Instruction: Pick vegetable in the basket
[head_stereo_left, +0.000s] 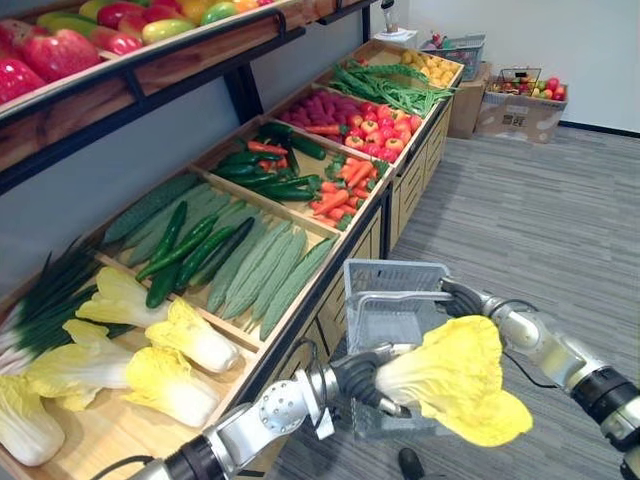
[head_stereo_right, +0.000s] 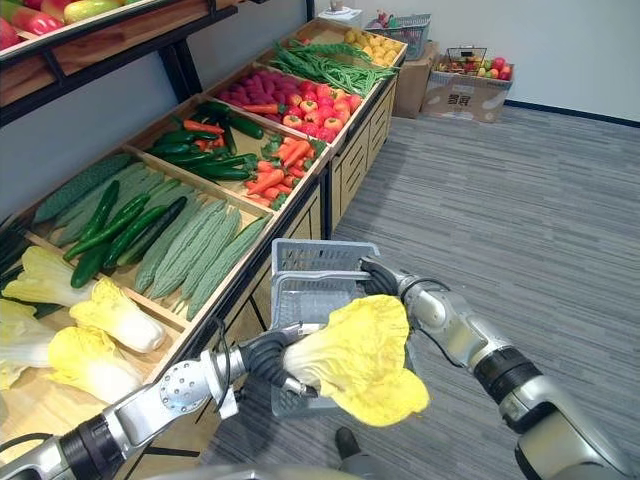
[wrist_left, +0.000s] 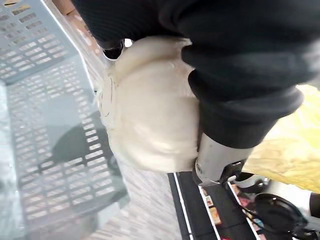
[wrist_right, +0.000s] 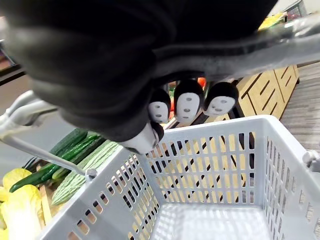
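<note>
- One risk: my left hand (head_stereo_left: 362, 378) clutched only the cabbage (head_stereo_left: 455, 375) by its stem, which could slip.
- Basket (head_stereo_left: 395, 265), at eleven o'clock from it, hung from my right hand (head_stereo_left: 462, 298), curled round the handle (wrist_right: 20, 114), and might swing.

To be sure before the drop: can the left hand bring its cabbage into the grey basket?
Probably yes: the left hand holds the cabbage close to the open, empty basket, held up by the right hand; nothing stands between.

The cabbage (head_stereo_left: 455, 375) hides much of the grey basket (head_stereo_left: 392, 300) and its near side
</note>
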